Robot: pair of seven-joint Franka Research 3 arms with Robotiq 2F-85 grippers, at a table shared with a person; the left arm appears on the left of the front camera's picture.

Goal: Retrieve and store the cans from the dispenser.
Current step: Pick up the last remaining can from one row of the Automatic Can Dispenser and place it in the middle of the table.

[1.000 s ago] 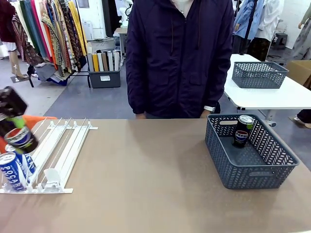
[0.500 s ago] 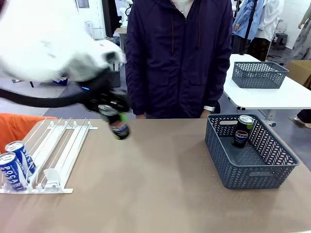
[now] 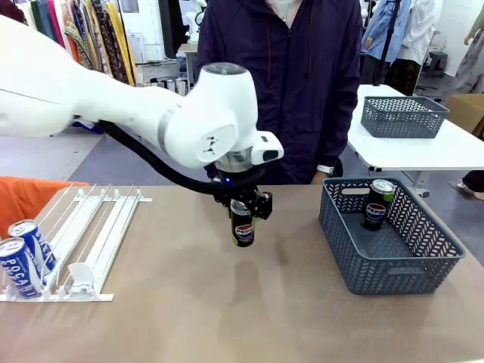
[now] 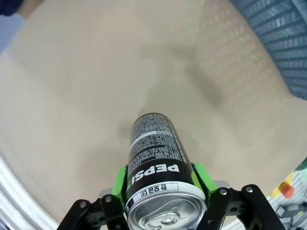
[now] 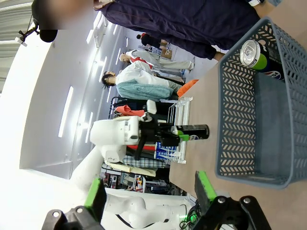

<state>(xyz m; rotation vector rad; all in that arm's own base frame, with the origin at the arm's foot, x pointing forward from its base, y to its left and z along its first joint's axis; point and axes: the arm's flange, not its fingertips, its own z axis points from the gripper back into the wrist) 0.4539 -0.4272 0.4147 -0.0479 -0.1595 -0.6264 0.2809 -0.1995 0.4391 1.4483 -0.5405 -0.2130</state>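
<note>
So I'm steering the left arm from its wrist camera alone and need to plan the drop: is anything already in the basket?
Observer: Yes, one black can stands upright toward the far side of the basket.
Operator: How many cans remain on the rack?
Observer: Two blue-and-white cans sit at the near end of the rack, in its left lanes.
Operator: Is the other gripper in my way?
Observer: No. The right gripper is open and empty, with the basket between it and your Pepsi can.
</note>
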